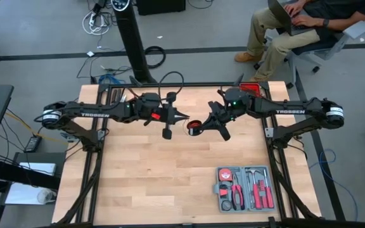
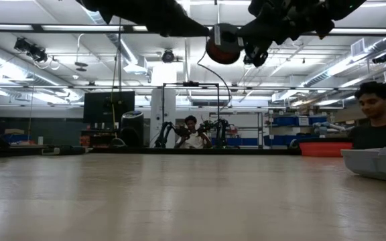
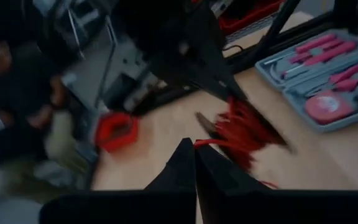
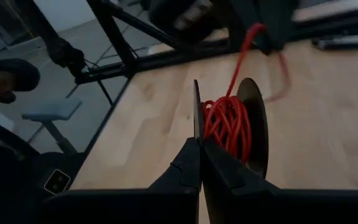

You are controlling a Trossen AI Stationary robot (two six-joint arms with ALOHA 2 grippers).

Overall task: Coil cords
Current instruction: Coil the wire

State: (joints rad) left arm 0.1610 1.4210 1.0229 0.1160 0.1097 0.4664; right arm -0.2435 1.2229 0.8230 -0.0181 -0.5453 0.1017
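A thin red cord [image 4: 227,127] is wound on a small dark spool with two round flanges [image 1: 194,127], held high over the table's middle [image 2: 223,44]. My right gripper [image 1: 203,125] is shut on the spool. My left gripper [image 1: 184,117] is close to the spool's left and is shut on a loose strand [image 3: 207,142] of the cord. This strand runs from the coil [image 3: 247,129] to the left fingertips, and it also shows in the right wrist view [image 4: 246,46]. My left gripper pinches a single strand of the red cord [image 3: 202,143] at its fingertips, coming level from the table's left. The strand runs on to the coil, clear of the table. My right gripper pinches the rim of one spool flange [image 4: 196,118] between its two fingers, coming from the table's right. The spool is lifted clear, standing on edge, the wound cord beside the fingers.
A grey tool case [image 1: 244,189] with red-handled tools lies open near the table's front right. A red bin [image 1: 249,88] stands at the far right edge. A person [image 1: 296,22] sits beyond the far right corner. Bare wood [image 1: 144,171] spreads under and in front of the grippers.
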